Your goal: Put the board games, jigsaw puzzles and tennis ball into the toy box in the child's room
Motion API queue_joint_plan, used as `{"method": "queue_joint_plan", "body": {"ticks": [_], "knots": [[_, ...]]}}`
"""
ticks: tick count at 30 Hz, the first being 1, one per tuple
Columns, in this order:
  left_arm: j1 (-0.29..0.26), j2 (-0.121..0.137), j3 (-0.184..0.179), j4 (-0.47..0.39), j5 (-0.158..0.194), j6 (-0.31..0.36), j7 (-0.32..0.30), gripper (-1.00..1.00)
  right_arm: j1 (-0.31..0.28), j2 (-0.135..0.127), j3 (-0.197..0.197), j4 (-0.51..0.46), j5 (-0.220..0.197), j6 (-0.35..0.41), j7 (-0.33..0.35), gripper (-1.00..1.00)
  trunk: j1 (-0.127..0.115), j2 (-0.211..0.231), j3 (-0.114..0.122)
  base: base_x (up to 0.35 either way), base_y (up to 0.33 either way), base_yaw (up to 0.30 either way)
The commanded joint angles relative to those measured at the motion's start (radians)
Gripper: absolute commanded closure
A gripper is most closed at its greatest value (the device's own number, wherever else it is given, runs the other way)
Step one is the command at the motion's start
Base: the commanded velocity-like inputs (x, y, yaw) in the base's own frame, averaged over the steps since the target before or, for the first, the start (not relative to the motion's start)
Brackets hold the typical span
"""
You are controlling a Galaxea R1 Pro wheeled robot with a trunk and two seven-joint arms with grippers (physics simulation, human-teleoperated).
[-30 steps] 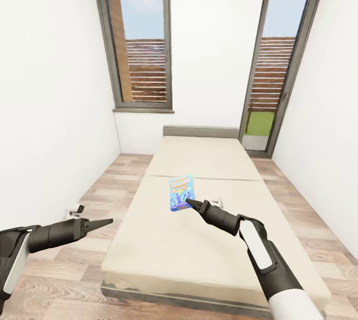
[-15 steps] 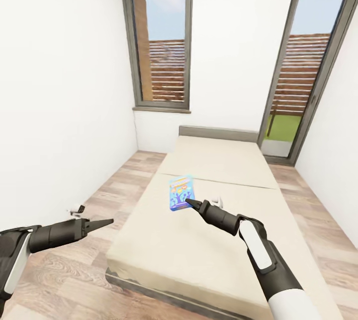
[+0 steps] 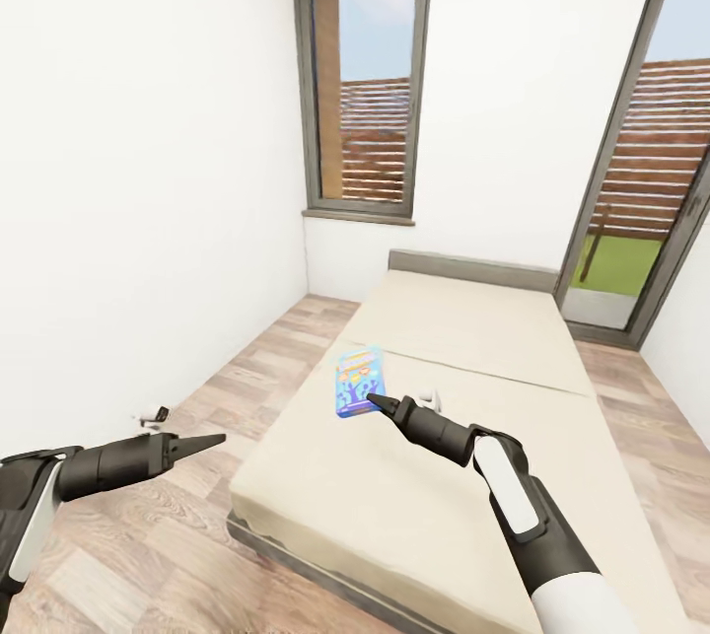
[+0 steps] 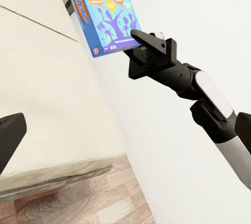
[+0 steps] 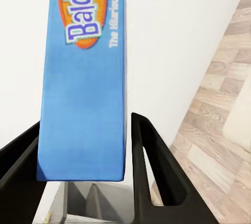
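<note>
Right wrist view has the right pincer clamped on the blue board game, its two dark fingers closing on the box's thin lower edge and the printed cover standing up between them. From the head view the same board game sits at the tip of the right pincer, lifted above the beige bed and not lying on it. The left pincer hangs empty over the wood floor; whether its fingers are apart or together I cannot tell.

The grip looks narrow: only a short strip of the box is caught, with most of its length cantilevered beyond the fingers. A quick turn of the base or a swing of the arm could, I judge, let the box pivot or slide out and drop onto the bed or floor. The toy box is somewhere else in the room, so a long carry lies ahead, and the near wall leaves little room to turn.
</note>
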Motion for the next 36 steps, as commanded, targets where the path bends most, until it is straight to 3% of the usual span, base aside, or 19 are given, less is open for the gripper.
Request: {"method": "queue_joint_plan", "body": {"ticks": [1, 8, 36], "knots": [[-0.001, 0.000, 0.000, 0.000, 0.002, 0.011, -0.003, -1.00, -0.001, 0.000, -0.001, 0.000, -0.001, 0.005, 0.002, 1.00, 0.000, -0.001, -0.001, 0.000, -0.013, 0.285], [-0.001, 0.002, 0.004, 0.000, 0.002, 0.014, -0.003, -1.00, -0.003, 0.000, -0.008, -0.002, -0.002, 0.004, 0.011, 1.00, -0.027, 0.048, 0.021, 0.000, -0.004, 0.176], [-0.001, 0.001, 0.001, 0.000, 0.001, 0.017, 0.000, -1.00, -0.005, 0.001, -0.009, -0.004, -0.002, -0.011, 0.010, 1.00, -0.134, 0.244, 0.107, 0.000, 0.000, 0.013]]}}
